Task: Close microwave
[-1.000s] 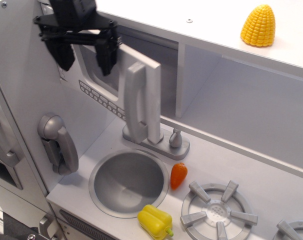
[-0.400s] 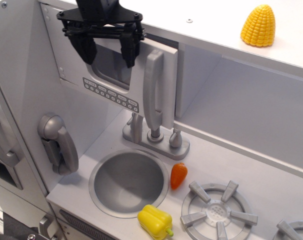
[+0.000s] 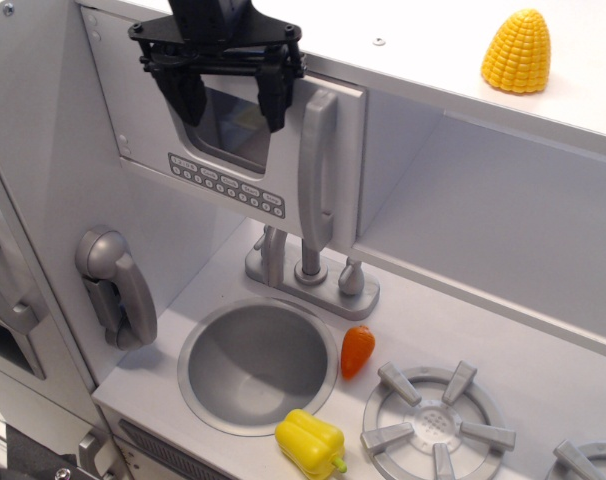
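Note:
The microwave [image 3: 153,150] is a light grey box compartment at the upper left of the toy kitchen. Its door has a dark rectangular window [image 3: 228,130], a row of small buttons [image 3: 226,184] and a tall silver handle [image 3: 316,170]. The door stands almost flush with the cabinet front, with its handle edge next to the open shelf. My black gripper [image 3: 231,102] hangs in front of the window with its two fingers spread apart, holding nothing. Whether the fingers touch the door I cannot tell.
A doorless grey shelf [image 3: 483,220] lies right of the door. A yellow corn cob [image 3: 517,52] sits on the top. Below are a faucet [image 3: 308,275], a round sink [image 3: 258,362], an orange carrot [image 3: 357,350], a yellow pepper [image 3: 310,443], a burner [image 3: 438,420] and a silver phone handset [image 3: 118,287].
The microwave door has swung from well open to nearly flush with the cabinet. My gripper has moved right with it, staying in front of the window.

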`<act>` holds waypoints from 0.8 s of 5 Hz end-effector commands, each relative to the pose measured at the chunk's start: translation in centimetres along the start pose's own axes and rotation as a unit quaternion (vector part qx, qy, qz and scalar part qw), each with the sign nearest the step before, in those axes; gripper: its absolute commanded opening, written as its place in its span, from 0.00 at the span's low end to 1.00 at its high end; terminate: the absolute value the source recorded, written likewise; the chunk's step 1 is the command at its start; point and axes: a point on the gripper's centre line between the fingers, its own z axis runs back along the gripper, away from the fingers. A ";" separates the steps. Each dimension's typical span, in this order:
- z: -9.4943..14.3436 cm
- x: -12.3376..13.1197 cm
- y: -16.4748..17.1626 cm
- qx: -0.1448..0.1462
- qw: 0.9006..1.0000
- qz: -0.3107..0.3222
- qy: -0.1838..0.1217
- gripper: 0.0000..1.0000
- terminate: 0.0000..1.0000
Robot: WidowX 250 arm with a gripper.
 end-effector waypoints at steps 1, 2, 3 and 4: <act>1.2 1.3 -0.3 0.000 1.000 0.008 -0.026 1.00 0.00; 1.7 0.1 1.0 0.013 1.000 -0.003 -0.005 1.00 0.00; 1.7 -1.7 3.1 0.026 0.999 -0.029 0.016 1.00 0.00; 1.7 -2.9 4.3 0.038 0.998 -0.049 0.023 1.00 1.00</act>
